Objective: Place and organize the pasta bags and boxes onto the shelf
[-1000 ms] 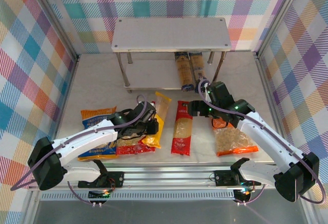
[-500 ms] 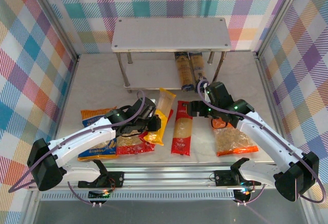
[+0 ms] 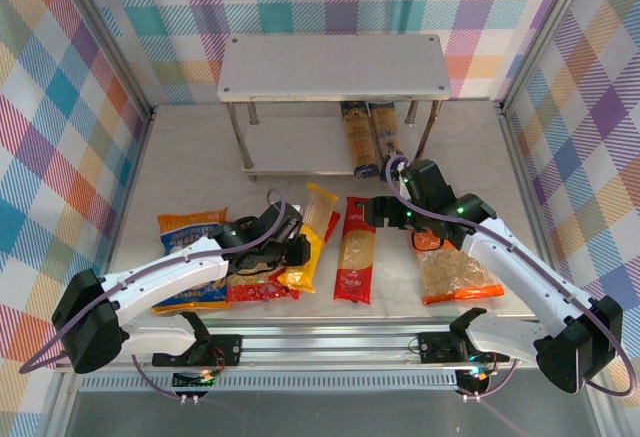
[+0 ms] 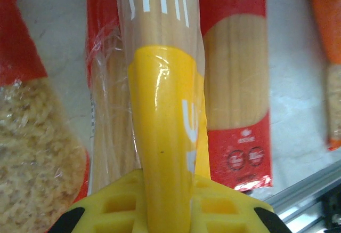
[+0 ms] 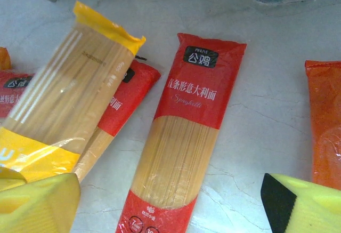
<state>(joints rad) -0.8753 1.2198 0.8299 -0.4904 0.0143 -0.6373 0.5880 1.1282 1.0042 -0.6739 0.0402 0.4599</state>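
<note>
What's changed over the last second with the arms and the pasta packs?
The left gripper, shut on the yellow spaghetti pack, nudged it toward the shelf, then drew it back toward the near edge, roughly where it began. The right gripper hangs open in the same place. The red pack beside it, the bags and the two packs on the lower tier have not moved.

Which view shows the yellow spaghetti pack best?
Right wrist: the yellow pack shows most of its length, though slightly blurred. Left wrist catches its lower end between the jaws; top external has it small, partly under the left gripper.
</note>
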